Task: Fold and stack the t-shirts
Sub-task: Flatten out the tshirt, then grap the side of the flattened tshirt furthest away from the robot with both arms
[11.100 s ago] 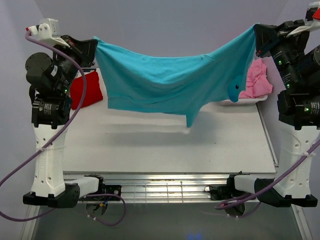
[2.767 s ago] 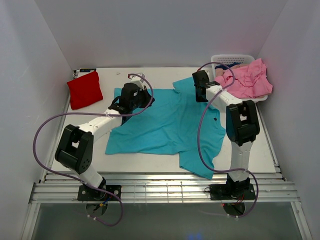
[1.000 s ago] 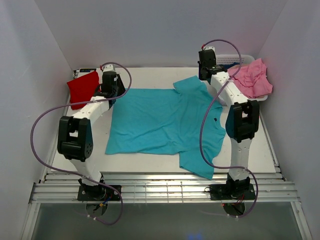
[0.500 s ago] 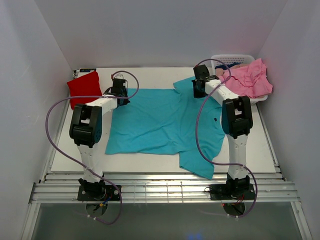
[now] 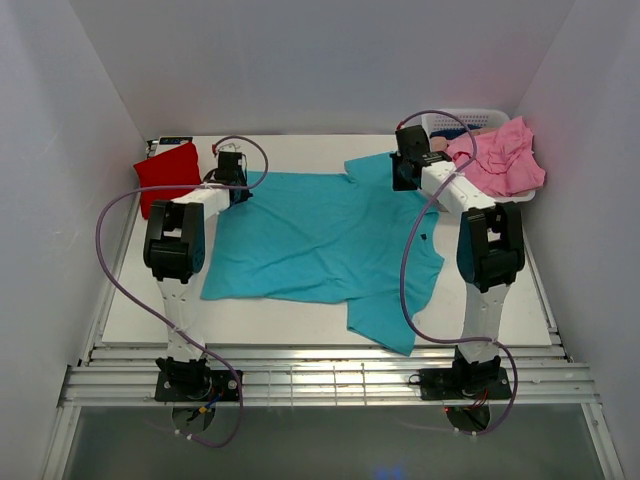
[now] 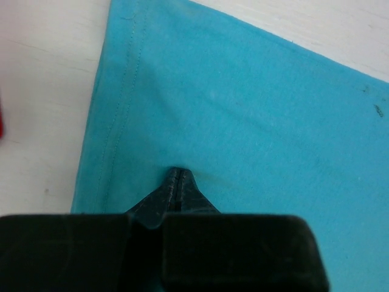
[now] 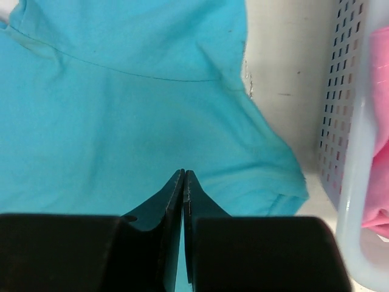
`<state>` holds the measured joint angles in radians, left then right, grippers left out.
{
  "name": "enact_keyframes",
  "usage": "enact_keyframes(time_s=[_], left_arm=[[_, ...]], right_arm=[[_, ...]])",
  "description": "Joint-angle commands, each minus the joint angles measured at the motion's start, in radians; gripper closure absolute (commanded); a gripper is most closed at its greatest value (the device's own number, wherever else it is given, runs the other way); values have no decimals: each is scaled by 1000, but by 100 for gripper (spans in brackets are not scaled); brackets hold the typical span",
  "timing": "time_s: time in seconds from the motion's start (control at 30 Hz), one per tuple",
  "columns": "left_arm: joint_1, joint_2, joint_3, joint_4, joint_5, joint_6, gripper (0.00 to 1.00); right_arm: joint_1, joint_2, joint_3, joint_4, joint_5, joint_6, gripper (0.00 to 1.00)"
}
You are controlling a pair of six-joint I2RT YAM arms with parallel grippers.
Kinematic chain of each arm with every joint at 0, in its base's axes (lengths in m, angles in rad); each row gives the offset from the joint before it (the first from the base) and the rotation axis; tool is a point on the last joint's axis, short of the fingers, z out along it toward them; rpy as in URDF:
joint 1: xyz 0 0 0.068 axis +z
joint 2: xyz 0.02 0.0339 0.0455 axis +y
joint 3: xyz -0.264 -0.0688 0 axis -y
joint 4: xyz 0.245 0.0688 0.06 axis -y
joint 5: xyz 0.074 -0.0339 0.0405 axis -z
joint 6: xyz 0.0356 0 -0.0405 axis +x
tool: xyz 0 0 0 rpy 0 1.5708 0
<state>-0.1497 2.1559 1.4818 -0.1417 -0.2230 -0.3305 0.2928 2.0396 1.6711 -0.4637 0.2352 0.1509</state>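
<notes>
jaws pinched tight together on the left gripper (image 6: 176, 173), nipping a small pucker of the teal t-shirt (image 5: 320, 240) just inside its stitched hem, near the far left corner. much the same on the right gripper (image 7: 183, 173): jaws down to a hairline slit, but closed on nothing, above the teal cloth at the far right sleeve, just beside the white slotted basket (image 7: 349, 121). spread nearly flat across the middle of the table (image 5: 300, 150), that teal t-shirt, with one sleeve reaching toward the near edge and the other up at the far side. off at the far left, near the left gripper and apart from the teal cloth, a compact red t-shirt (image 5: 168, 178). heaped in and over the basket at the far right, crumpled pink t-shirts (image 5: 500, 160).
</notes>
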Motion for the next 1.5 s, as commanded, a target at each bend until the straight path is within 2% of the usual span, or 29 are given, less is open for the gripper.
enact_keyframes(time_s=[0.0, 0.23, 0.5, 0.6, 0.73, 0.9, 1.27, 1.47], left_arm=[[56, 27, -3, -58, -10, -27, 100], [62, 24, -20, -59, 2, -36, 100], [62, -7, -31, -18, 86, -25, 100], [62, -16, -34, -2, 135, -24, 100], [62, -27, -57, -9, 128, -35, 100], [58, -53, -89, 13, 151, -41, 100], [52, -134, -57, 10, 149, -31, 100], [52, -191, -34, 63, 53, 7, 100]], right_arm=[[2, -47, -2, 45, 29, 12, 92], [2, 51, 101, 14, 58, 15, 92], [2, 140, 229, 48, -66, 33, 92], [2, 189, 286, 37, -62, 39, 92], [-7, 276, 416, 7, -53, 44, 92], [-26, 353, 493, 4, -79, 62, 92], [-67, 412, 461, -79, 79, 93, 92], [-92, 424, 475, -84, 67, 87, 92]])
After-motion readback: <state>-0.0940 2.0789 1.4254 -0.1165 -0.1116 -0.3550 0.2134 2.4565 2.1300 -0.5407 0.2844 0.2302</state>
